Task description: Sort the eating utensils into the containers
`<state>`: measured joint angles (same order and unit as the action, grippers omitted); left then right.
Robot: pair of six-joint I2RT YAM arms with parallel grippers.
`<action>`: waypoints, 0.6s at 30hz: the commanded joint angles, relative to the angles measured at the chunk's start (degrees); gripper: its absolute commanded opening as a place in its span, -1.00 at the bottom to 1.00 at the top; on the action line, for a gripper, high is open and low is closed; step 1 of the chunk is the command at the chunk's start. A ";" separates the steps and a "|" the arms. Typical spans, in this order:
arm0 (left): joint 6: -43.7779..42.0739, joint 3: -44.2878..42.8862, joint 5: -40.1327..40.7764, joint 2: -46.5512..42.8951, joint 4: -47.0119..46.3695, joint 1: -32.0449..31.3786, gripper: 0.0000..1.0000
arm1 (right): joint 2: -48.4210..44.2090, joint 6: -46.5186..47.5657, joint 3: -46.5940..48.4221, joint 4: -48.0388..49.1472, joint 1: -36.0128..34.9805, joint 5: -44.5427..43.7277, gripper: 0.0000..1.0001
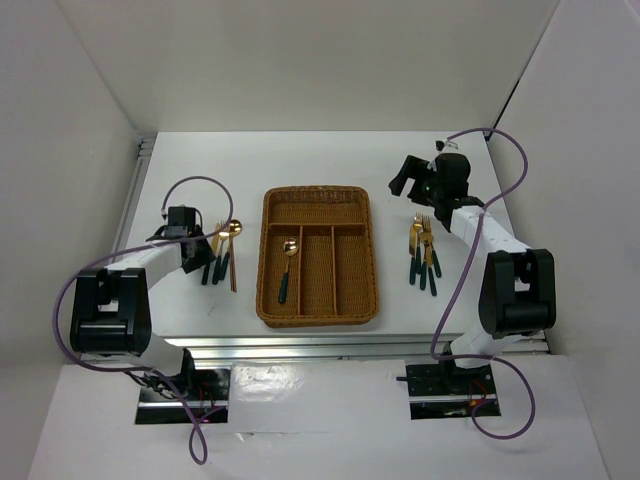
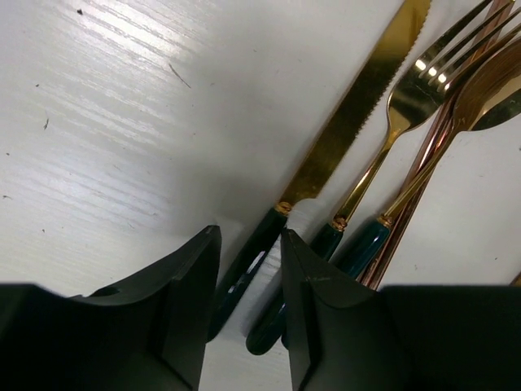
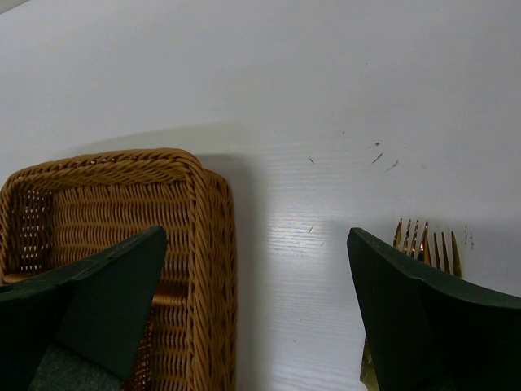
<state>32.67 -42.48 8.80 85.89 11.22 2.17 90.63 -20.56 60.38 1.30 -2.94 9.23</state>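
Observation:
The wicker tray (image 1: 318,300) holds one gold spoon (image 1: 288,262) with a green handle in its left long slot. Left of the tray lie a knife (image 2: 350,130), a fork (image 2: 407,98), a spoon (image 2: 488,81) and copper chopsticks (image 2: 423,163). My left gripper (image 2: 251,244) is low over them, its jaws a narrow gap apart on either side of the knife's green handle. It also shows in the top view (image 1: 198,258). Several forks and knives (image 1: 424,250) lie right of the tray. My right gripper (image 1: 404,180) is wide open and empty above the table near the tray's far right corner (image 3: 203,187).
Fork tines (image 3: 427,244) show beside my right finger (image 3: 423,326). White walls close in the table on the left, back and right. A metal rail runs along the table's left edge (image 1: 138,190).

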 commanded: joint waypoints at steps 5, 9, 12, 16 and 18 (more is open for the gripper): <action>-1.73 -1.47 0.52 2.44 0.29 0.37 -0.20 | 0.69 -0.10 1.85 0.72 0.22 -0.71 1.00; -1.73 -1.99 0.52 2.97 0.29 0.37 -0.33 | 1.21 -0.10 1.85 0.72 0.22 -0.71 1.00; -1.73 -2.52 -0.01 3.49 0.29 0.37 -0.48 | 1.22 -0.10 1.85 0.72 0.22 -1.23 1.00; -1.73 -2.52 -0.01 3.50 0.29 0.37 -0.48 | 1.22 -0.10 1.85 0.72 0.22 -1.24 1.00; -1.73 -2.52 -0.01 3.50 0.29 0.37 -0.35 | 1.22 -0.10 1.85 0.72 0.22 -1.24 1.00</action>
<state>31.59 -44.38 8.99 88.25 10.68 2.17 91.64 -20.56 60.38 1.26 -2.94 8.75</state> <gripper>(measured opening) 0.319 0.999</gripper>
